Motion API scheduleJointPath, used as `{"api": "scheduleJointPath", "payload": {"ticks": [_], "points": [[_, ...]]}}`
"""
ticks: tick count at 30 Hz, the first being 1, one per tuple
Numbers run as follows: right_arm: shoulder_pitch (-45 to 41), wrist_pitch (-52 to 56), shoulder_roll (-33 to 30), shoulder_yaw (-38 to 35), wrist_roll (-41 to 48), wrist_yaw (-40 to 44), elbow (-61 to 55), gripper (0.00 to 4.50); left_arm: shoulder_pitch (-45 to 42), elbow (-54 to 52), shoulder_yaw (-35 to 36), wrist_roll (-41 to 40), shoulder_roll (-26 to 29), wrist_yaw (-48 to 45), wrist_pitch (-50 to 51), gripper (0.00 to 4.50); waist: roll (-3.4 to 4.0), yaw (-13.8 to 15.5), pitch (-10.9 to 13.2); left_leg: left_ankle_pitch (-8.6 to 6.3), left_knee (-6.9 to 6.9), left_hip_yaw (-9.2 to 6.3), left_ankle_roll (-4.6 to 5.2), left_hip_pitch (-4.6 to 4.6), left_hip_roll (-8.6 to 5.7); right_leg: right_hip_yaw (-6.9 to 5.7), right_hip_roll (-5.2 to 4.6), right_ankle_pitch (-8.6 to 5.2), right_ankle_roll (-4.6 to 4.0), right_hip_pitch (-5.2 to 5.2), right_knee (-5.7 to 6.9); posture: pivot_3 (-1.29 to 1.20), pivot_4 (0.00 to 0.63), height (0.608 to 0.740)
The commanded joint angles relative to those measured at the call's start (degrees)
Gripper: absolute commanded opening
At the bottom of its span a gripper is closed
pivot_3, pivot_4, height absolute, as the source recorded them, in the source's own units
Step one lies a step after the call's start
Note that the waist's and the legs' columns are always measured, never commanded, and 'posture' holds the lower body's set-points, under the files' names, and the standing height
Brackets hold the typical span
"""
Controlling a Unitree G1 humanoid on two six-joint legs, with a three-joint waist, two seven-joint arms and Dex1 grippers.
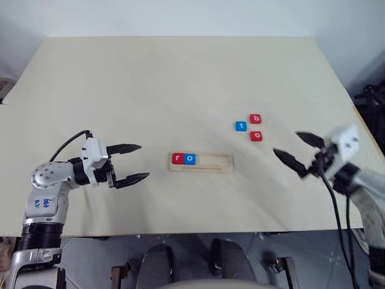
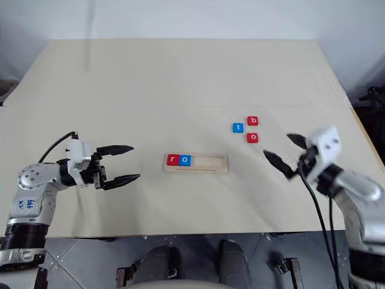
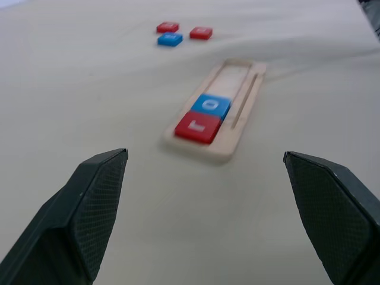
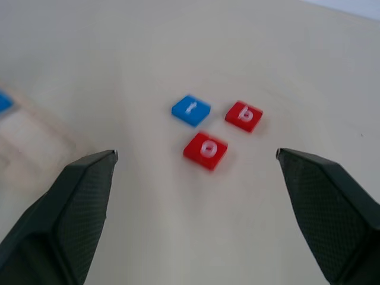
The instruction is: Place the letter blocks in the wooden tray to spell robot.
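Table: a pale beige tabletop (image 1: 180, 78) seen from above, with everything on it in the near half.
Left gripper: the left gripper (image 1: 133, 162) is at the left, held above the table, its 2 black fingers spread apart with nothing between them. It points toward the tray and is well apart from it.
Wooden tray: the wooden tray (image 1: 216, 161), a narrow pale strip, lies flat near the middle of the table, long side running left to right.
Tiles in tray: 2 tiles sit side by side, touching, at the tray's left end: a red r (image 1: 177, 158) and then a blue o (image 1: 190, 159). The rest of the slot to their right is bare wood.
Loose tiles: 3 tiles lie on the table to the right of the tray and farther back, in a tight cluster without touching. The blue t (image 1: 241, 126) is leftmost, the red b (image 1: 255, 118) is behind and right of it, and the red o (image 1: 256, 136) is nearest.
Right gripper: the right gripper (image 1: 292, 148) is at the right, above the table, its 2 fingers wide apart and holding nothing. It points toward the loose tiles, near them but short of them.
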Motion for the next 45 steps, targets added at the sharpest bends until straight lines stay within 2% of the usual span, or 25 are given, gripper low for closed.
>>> {"api": "scheduleJointPath", "payload": {"ticks": [1,3,5,8,14,25,33,39,45], "points": [[-10.1,11.6,-0.1,5.7,-2.5,-5.8,3.7,4.5,2.3,-5.2,1.1,-1.7,-0.3,2.2,1.1,4.47,0.02,-0.1,0.0,0.0,-0.01,0.01,-0.01,-0.01,0.02,-0.01,0.01,0.0,-0.01,-0.02,0.03,0.0,0.15,0.74],[-16.4,15.1,0.5,9.3,-5.4,-8.2,7.1,4.5,3.8,-7.3,1.2,-2.2,-0.3,3.1,2.2,4.47,0.03,-0.1,0.0,0.01,0.0,0.04,-0.01,-0.09,0.02,0.0,0.0,0.0,0.0,-0.07,0.05,0.0,0.15,0.74],[-22.3,17.6,3.9,9.8,-6.4,-12.3,11.4,4.5,5.2,-9.5,1.6,-3.1,-0.4,4.3,4.0,4.47,0.03,-0.2,0.0,0.01,0.01,0.07,-0.01,-0.11,0.02,0.01,-0.01,0.01,0.02,-0.08,0.07,0.0,0.15,0.74],[-25.9,19.6,6.4,11.4,-8.6,-14.8,14.6,4.5,6.8,-11.9,1.9,-3.4,-0.6,5.8,4.9,4.47,0.03,0.2,0.0,0.01,0.02,0.07,-0.01,-0.18,0.02,-0.01,-0.01,0.02,0.04,-0.12,0.06,0.0,0.15,0.74],[-28.2,23.1,8.9,12.3,-10.6,-17.4,17.5,4.5,8.6,-14.8,3.0,-3.8,-0.5,8.2,5.3,4.47,0.03,-0.1,0.0,-0.01,0.01,0.1,0.0,-0.28,0.01,-0.02,-0.03,0.06,0.1,-0.15,-0.04,0.0,0.15,0.74],[-32.4,23.1,11.4,12.7,-12.5,-17.8,22.3,4.5,9.4,-16.5,3.6,-4.1,-0.3,10.0,5.8,4.47,0.05,-1.3,0.0,-0.01,-0.03,0.12,0.0,-0.28,0.01,0.0,-0.02,0.06,0.09,-0.2,0.0,0.0,0.15,0.74],[-42.0,19.5,18.2,10.4,-16.6,-26.4,39.4,4.5,9.7,-17.9,3.1,-3.9,-0.8,11.3,5.9,4.47,0.06,-1.7,0.0,0.01,-0.12,0.19,-0.03,-0.28,0.02,0.03,-0.01,0.05,0.07,-0.3,0.06,0.0,0.15,0.74],[-44.8,16.6,20.9,9.1,-17.4,-28.8,47.9,4.5,11.2,-19.9,3.9,-4.4,-0.7,12.4,6.2,4.47,0.07,-1.7,0.0,0.01,-0.1,0.23,-0.04,-0.37,0.02,0.04,-0.02,0.05,0.09,-0.35,0.01,0.0,0.15,0.74],[-45.8,13.8,21.8,6.6,-17.2,-31.3,51.4,4.5,13.1,-21.9,5.0,-5.1,-0.5,13.6,6.7,4.47,0.08,-1.7,0.0,0.01,-0.08,0.22,-0.04,-0.36,0.02,0.06,-0.02,0.05,0.09,-0.36,0.06,0.0,0.15,0.74]]}}
